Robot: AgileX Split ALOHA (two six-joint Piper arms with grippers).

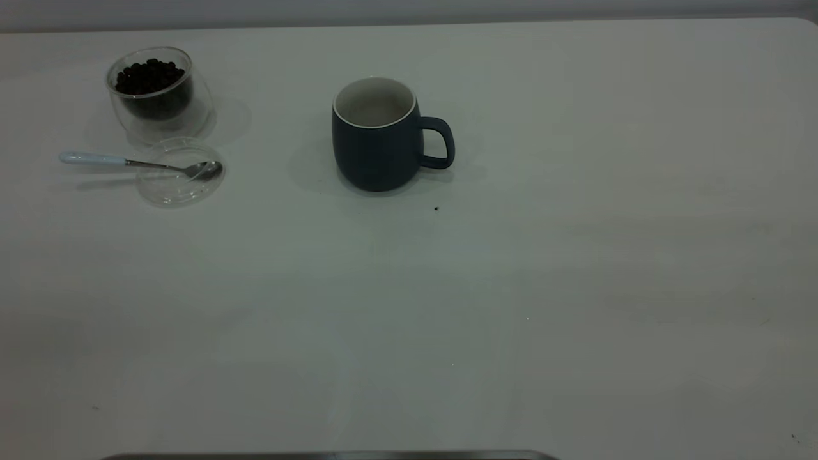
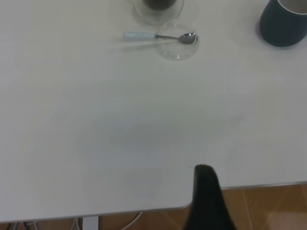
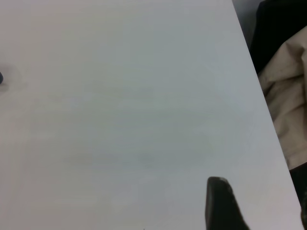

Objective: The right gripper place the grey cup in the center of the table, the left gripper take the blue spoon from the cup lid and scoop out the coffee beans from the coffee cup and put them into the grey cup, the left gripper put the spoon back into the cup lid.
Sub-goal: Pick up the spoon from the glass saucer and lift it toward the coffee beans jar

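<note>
Rounded dark blue-grey ceramic mug [image 1: 378,137], white inside, loop handle pointing to the right-arm side, stands upright roughly mid-worktop and looks empty, so the placing step reads as done and the scooping not begun. Small clear double-walled glass cup [image 1: 157,93] sits far left near the back edge, holding a heap of dark coffee beans [image 1: 151,75]. Just in front of it lies the flat clear round lid [image 1: 181,171]. The teaspoon with shiny metal bowl and pale blue handle [image 1: 137,163] rests with its bowl on the lid and its handle sticking out past the rim toward the left side, handle end raised off the surface judging by the shadow; that gives a free, graspable end on the left arm's side. Mug is well apart from cup and lid, so the spoon will have to travel with its load. Left hand [image 2: 207,199]: only one black tip shows in its wrist view, near the front edge, far from the spoon; opening cannot tell, nothing visibly held. Right hand [image 3: 221,203]: same, one dark tip over bare worktop near the right edge; part open. Worktop [image 1: 575,287] is plain white matte with a few dark specks, rounded corners. Wood-tone floor shows below the front edge, beige fabric past the right edge.
</note>
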